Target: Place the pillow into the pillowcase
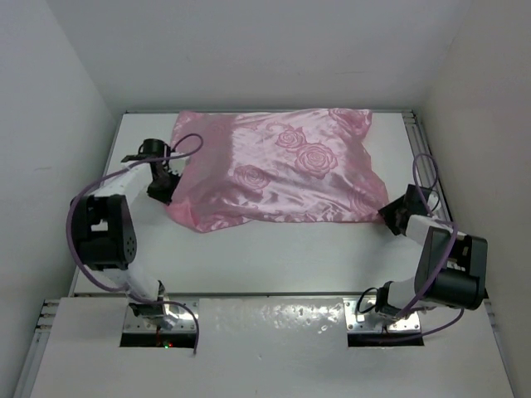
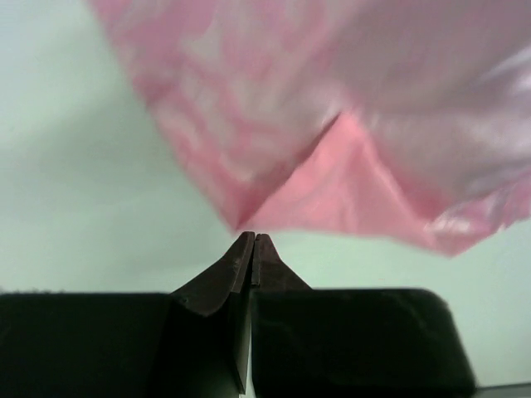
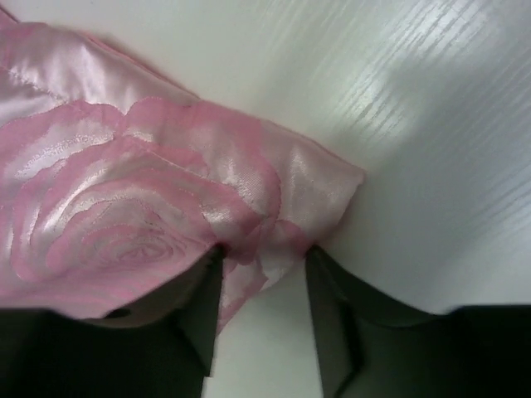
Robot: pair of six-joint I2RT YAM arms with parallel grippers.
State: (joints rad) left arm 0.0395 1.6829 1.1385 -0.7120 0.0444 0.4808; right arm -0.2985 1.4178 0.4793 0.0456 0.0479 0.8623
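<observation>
The pink satin pillowcase (image 1: 278, 166) with rose pattern lies puffed up across the far half of the table. No cream pillow shows in any view. My left gripper (image 1: 163, 187) is at the case's left edge; in the left wrist view its jaws (image 2: 252, 237) are shut with nothing between them, tips just below a fold of pink fabric (image 2: 332, 166). My right gripper (image 1: 390, 214) is at the case's near right corner; in the right wrist view it (image 3: 264, 267) is open, with the corner of the case (image 3: 274, 207) lying between the fingers.
White table (image 1: 274, 257) with raised white walls on the left, right and far sides. A metal rail (image 1: 423, 166) runs along the right edge. The arm bases (image 1: 158, 319) sit on plates at the near edge.
</observation>
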